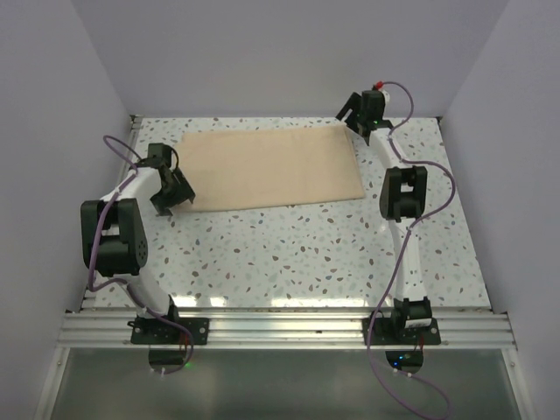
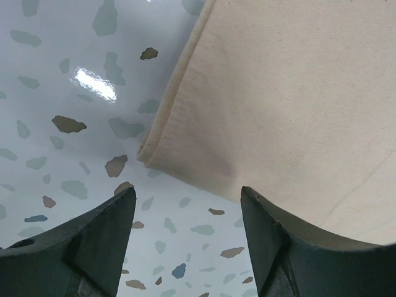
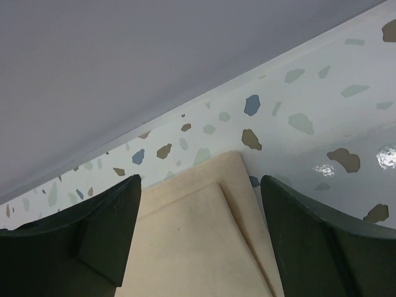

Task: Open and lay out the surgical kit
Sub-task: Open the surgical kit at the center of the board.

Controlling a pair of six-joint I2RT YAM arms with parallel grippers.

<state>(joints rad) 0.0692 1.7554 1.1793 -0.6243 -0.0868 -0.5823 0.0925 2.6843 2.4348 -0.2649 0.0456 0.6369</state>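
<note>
Now | left gripper (image 2: 187, 197) apart at cloth wrap (image 1: 271, 166) near-left corner | right gripper (image 3: 201, 182) apart astride far-right corner

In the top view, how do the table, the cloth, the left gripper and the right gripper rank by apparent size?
1. table
2. cloth
3. left gripper
4. right gripper: they look alike, and the right one is farther away, so I rank it last.
</note>
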